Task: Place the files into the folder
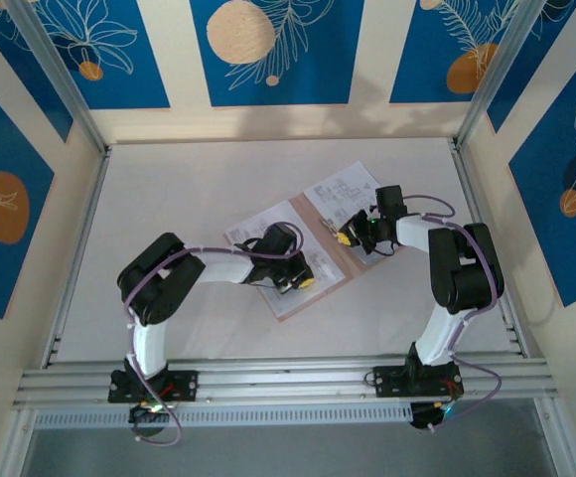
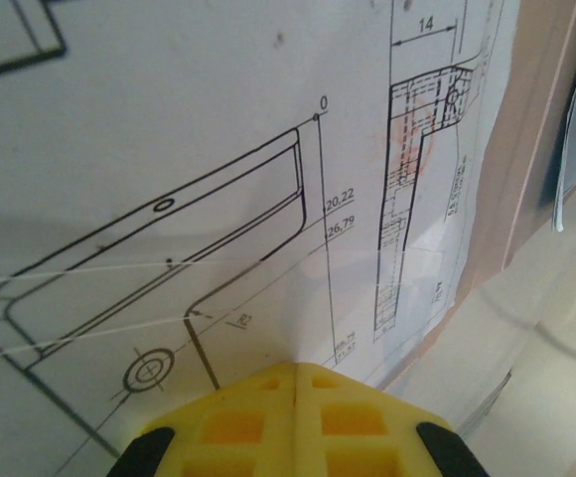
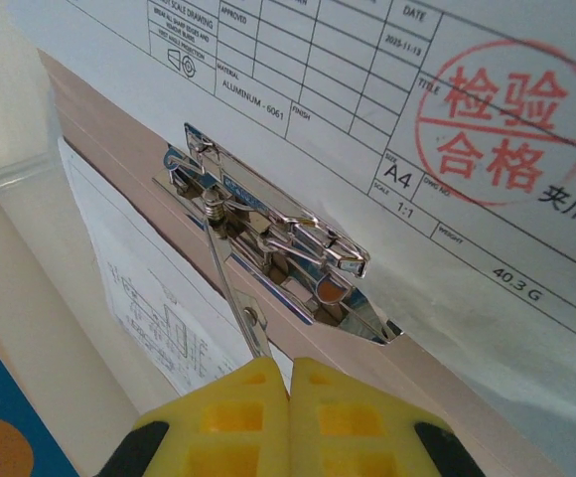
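Observation:
The pinkish-tan folder [image 1: 340, 266] lies open mid-table with printed white files [image 1: 256, 229] on both halves. My left gripper [image 1: 298, 283] is shut, its yellow fingertips [image 2: 268, 383] resting on a sheet of line drawings [image 2: 218, 199]; the folder's edge [image 2: 531, 149] runs along the right. My right gripper [image 1: 346, 237] is shut at the folder's spine. In the right wrist view its tips [image 3: 288, 366] sit just below the metal clip [image 3: 268, 229]. The clip's thin lever [image 3: 230, 288] runs down to the left fingertip. A sheet with a red stamp [image 3: 487, 129] lies beyond the clip.
Aluminium rails [image 1: 288, 378] cross the near edge by both arm bases. Blue patterned wall panels [image 1: 268, 50] enclose the table on three sides. Bare tabletop [image 1: 189, 189] surrounds the folder.

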Motion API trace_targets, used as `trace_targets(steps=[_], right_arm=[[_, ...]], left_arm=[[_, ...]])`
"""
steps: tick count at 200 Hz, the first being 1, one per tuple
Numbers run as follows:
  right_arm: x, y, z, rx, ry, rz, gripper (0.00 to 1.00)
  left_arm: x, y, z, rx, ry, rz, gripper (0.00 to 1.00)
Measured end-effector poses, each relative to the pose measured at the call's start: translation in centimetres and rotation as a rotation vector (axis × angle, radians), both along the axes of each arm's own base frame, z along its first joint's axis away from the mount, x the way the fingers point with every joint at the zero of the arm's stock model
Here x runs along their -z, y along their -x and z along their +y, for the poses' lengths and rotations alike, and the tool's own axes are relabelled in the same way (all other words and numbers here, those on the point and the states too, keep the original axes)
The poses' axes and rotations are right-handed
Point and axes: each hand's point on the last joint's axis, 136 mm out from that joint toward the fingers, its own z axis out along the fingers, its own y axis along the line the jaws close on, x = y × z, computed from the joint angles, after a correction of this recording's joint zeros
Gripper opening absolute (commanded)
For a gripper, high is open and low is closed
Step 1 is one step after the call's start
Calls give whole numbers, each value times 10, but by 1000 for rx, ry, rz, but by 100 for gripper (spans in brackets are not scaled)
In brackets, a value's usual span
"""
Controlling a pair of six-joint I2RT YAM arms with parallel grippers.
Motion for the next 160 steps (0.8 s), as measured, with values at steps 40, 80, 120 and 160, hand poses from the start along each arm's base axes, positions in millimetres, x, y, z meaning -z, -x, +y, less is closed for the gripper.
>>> trace_targets(steps=[40,80,120,160], right_arm=[[0,0,1,0,11,9,0],[0,0,4,-3,27,52,0],[0,2,23,-29,39,76,0],[2,11,41,-16,30,93,0]], left_arm=[[0,0,0,0,0,0,0],[0,0,4,-10,1,-9,0],[1,-4,25,-57,-2,-12,0],[2,4,43,-78,-7,-8,0]])
